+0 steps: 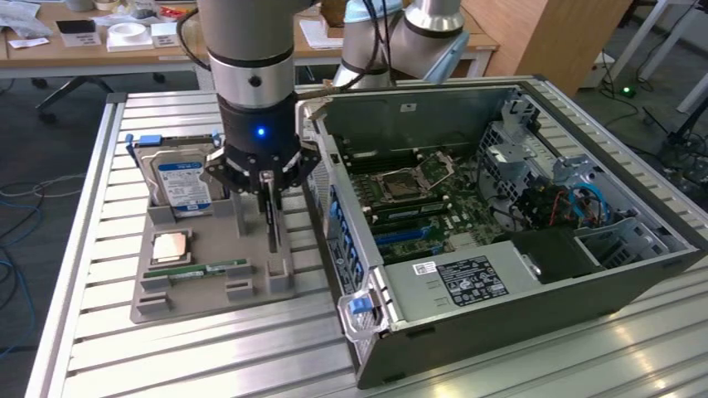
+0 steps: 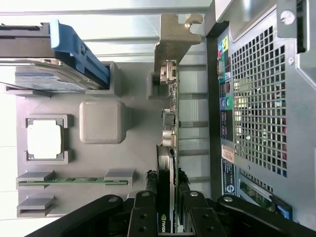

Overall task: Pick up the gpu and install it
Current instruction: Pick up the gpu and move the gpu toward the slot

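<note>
While your tool [image 2: 167, 190] stands clamped on the gpu [image 2: 168, 123], list: one card, upright on edge in the gripper, lifted above the grey holder tray [image 2: 143, 143], just beside the open computer case [image 1: 531, 311].

Exterior view: we look from high up and at a slant, fairly far back, across the slatted table [image 1: 166, 348]. The gray parts holder [image 1: 194, 290] sits toward the exterior view's left, the open computer case [image 1: 531, 319] toward its right, with office desks [image 1: 99, 50] behind. Wrist view: we ride on the arm, very near, facing straight down past the gripper [image 2: 167, 200] onto the holder, with the case's perforated rear panel [image 2: 256, 98] alongside. Both views share the holder and what stands in it: hard drive [image 2: 44, 79], CPU [image 2: 44, 139], memory stick [image 2: 64, 181], plus the gpu [image 2: 168, 128] held above it and the case's nearest side.
</note>
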Available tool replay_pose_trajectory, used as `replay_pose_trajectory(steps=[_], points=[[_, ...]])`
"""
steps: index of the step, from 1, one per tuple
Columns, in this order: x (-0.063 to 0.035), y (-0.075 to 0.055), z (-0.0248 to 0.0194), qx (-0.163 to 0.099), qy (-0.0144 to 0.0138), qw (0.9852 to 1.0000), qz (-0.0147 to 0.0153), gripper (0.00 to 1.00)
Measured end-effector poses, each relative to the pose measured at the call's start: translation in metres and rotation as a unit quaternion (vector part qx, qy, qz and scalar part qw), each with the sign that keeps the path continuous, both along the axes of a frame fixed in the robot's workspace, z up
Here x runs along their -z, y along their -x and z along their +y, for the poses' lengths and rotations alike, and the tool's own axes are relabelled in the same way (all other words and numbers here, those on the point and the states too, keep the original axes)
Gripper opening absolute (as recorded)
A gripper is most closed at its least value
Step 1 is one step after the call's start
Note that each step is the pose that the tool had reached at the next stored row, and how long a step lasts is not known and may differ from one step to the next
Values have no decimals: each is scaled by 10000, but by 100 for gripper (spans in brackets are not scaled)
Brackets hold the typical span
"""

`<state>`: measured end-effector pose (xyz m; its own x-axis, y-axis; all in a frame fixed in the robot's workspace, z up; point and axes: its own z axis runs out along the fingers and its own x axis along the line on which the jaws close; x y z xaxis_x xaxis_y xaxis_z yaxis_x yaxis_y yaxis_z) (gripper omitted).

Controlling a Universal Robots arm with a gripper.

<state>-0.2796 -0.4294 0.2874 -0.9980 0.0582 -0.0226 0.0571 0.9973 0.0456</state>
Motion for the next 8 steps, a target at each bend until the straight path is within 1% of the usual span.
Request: replay_pose_trajectory(steps=[6,8], points=[[-220,0,0,0,0,10000,0,26],[-279,0,0,0,0,10000,0,26]])
